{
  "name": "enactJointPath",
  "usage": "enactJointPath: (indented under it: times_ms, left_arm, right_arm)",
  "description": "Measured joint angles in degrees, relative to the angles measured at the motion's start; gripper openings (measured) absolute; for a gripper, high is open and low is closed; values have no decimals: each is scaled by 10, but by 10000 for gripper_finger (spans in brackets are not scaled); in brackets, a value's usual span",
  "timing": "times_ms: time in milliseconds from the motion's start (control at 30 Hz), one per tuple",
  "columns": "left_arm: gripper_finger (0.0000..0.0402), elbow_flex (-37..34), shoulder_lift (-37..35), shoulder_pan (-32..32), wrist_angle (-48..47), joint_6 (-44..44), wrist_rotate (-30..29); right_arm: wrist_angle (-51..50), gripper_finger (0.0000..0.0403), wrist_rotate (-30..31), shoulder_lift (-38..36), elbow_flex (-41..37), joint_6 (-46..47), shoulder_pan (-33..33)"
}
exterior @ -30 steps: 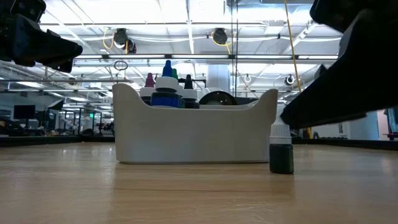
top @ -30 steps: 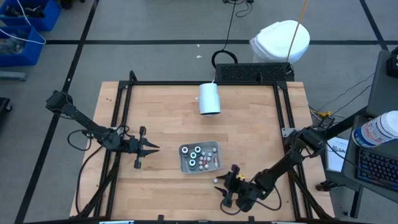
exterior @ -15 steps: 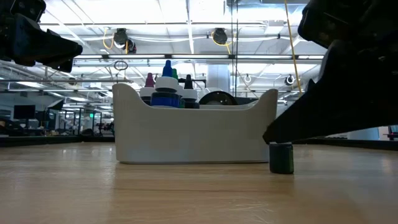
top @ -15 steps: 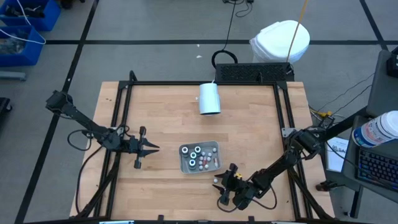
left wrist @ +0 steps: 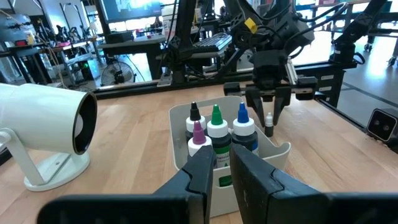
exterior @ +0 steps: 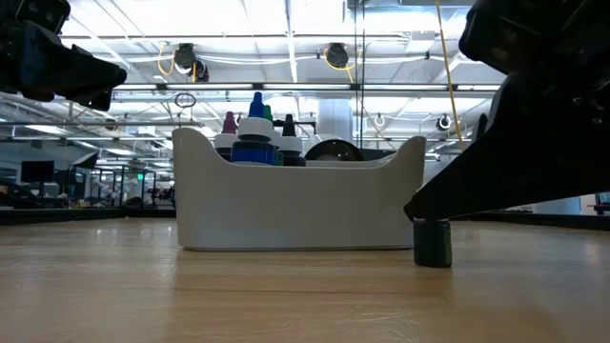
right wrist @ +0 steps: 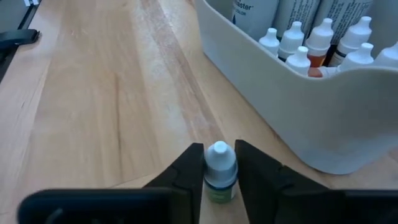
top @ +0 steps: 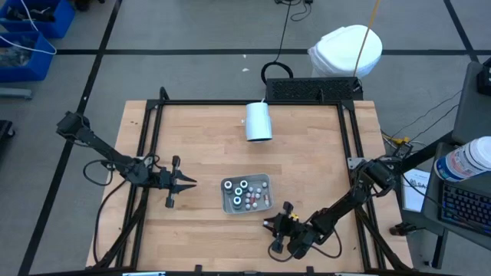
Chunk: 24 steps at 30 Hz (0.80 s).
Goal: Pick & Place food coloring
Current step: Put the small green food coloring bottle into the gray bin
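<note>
A small green food coloring bottle (right wrist: 219, 186) with a white cap stands upright on the table just off the tray's near right corner; its body also shows in the low view (exterior: 432, 244). My right gripper (right wrist: 219, 169) (top: 268, 224) is low over it, fingers on either side of its cap. The other food coloring bottles (top: 247, 193) stand in a grey tray (top: 225, 201) (exterior: 295, 214) at the table's middle. My left gripper (top: 190, 182) (left wrist: 222, 167) hovers slightly open to the tray's left, pointing at it. My right gripper has the green bottle's white cap (right wrist: 219, 155) pinched between its two fingers (right wrist: 191, 167). The fingers come slanting down from the table's near right side. The bottle is upright and its base (exterior: 432, 261) rests on the table.
A large white lamp-like cylinder stands on a round base near the table's far edge. A black frame (top: 253, 102) runs around the tabletop. Bare wood lies left of and in front of the tray.
My right gripper has moved down and toward the table's left, closing in on the green bottle until its fingers cover the white cap in the low view. The bottle has stayed where it stood. In the last half second the arm has hardly moved.
</note>
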Motion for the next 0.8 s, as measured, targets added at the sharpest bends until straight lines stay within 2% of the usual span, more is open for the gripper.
enactJointPath:
  times_ms: [133, 300, 533, 800]
  left_arm:
    - [63, 0, 0, 0, 0, 0, 0]
    - [63, 0, 0, 0, 0, 1, 0]
    - [63, 0, 0, 0, 0, 1, 0]
    - [63, 0, 0, 0, 1, 0, 0]
  right_arm:
    - [1, 58, -1, 0, 0, 0, 1]
    - [-1, 62, -30, 0, 18, -32, 4]
    - [-9, 59, -27, -56, 64, -173, 8]
    - [-20, 60, 102, -150, 74, -325, -19]
